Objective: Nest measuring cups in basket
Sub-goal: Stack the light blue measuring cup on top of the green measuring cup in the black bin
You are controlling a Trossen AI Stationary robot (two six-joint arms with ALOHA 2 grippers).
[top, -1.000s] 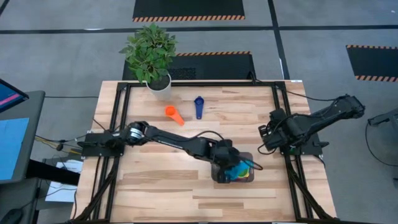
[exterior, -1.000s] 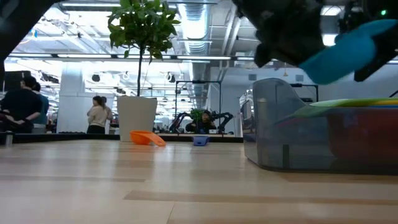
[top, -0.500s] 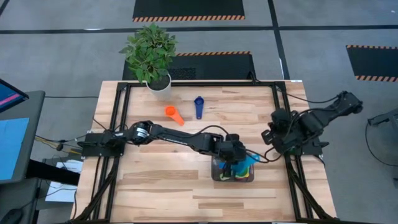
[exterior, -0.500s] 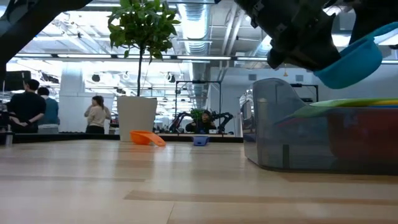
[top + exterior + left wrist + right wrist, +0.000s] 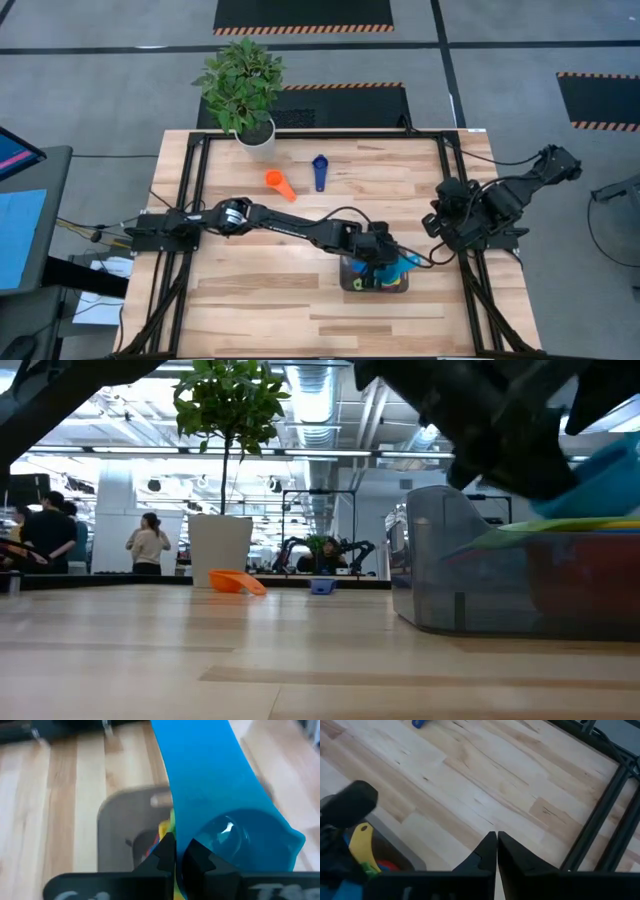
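Meanwhile, the left gripper (image 5: 383, 262), jaws clamped on a light blue cup (image 5: 220, 815), hovers over the basket (image 5: 347, 282) and its stacked cups; lowering it level and centred should seat it. Two cups, orange (image 5: 279, 183) and dark blue (image 5: 319, 170), lie behind. At right, the right gripper (image 5: 496, 851) waits, jaws slightly open and empty.

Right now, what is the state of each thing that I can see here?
Left claw: shut on light blue cup, over basket.
Right claw: slightly open, empty.
Orange cup: loose on table.
Dark blue cup: loose on table.
Basket: holds nested cups.
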